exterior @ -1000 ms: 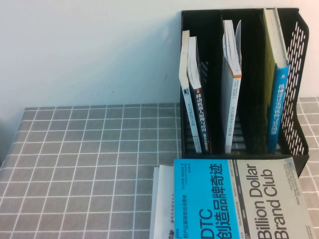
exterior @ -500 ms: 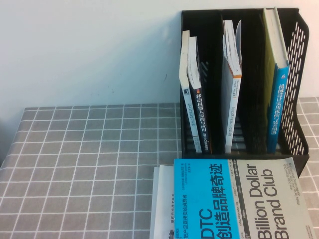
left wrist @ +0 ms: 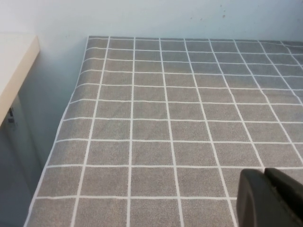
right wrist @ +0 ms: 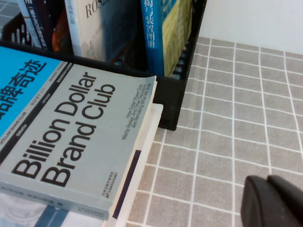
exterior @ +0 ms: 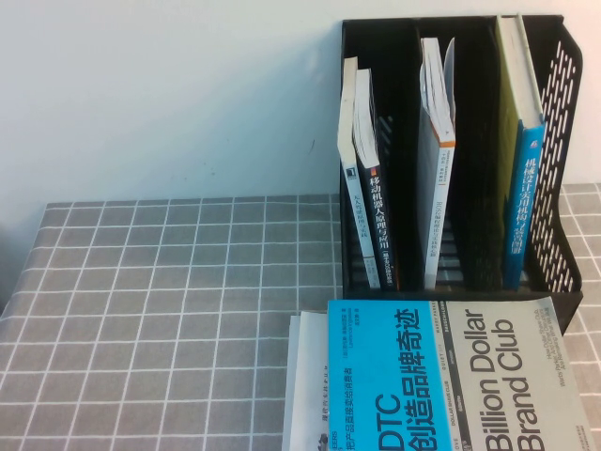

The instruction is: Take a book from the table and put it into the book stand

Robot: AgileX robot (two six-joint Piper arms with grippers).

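The book (exterior: 379,218), with a dark spine and white characters, stands upright in the left compartment of the black book stand (exterior: 562,141), next to a white-spined book (exterior: 351,188). Its dark cover with an orange patch shows in the right wrist view (right wrist: 43,24). The stand sits at the back right of the grey grid table (exterior: 178,301). My left gripper (left wrist: 264,172) is shut and empty over bare cloth near the table's left side. My right gripper (right wrist: 268,178) is shut and empty over the cloth, to the right of the book pile and near the stand's corner (right wrist: 171,97). Neither gripper shows in the high view.
A cyan-and-grey "Billion Dollar Brand Club" book (exterior: 451,376) lies on a pile of books in front of the stand; it also shows in the right wrist view (right wrist: 71,137). A white-spined book (exterior: 438,160) and a blue book (exterior: 522,188) fill the other compartments. A white wall stands behind.
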